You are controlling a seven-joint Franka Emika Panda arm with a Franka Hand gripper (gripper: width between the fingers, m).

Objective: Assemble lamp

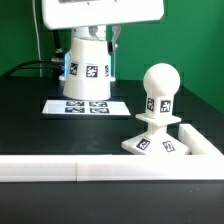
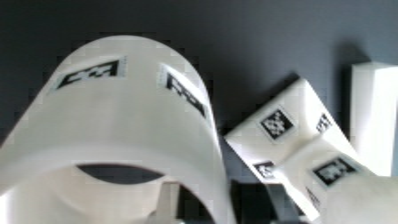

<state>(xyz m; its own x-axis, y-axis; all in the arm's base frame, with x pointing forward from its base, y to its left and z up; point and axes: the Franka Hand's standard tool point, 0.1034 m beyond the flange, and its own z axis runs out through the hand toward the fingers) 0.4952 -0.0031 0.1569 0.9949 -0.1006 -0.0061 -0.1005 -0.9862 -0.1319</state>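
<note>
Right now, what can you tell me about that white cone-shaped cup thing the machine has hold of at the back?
It is the lamp shade, a tapered white cup that looks like smooth plastic, with black-and-white square tags around its side. It stands upright with its narrow end up, held in the gripper above the marker board; whether it rests on the board is unclear. The wrist view shows its hollow inside. It is apart from the bulb and base.

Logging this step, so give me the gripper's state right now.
Gripper: closed on the white tapered cup-like plastic shade, held above the marker board; one finger inside the shade's rim, the other outside it.
</note>
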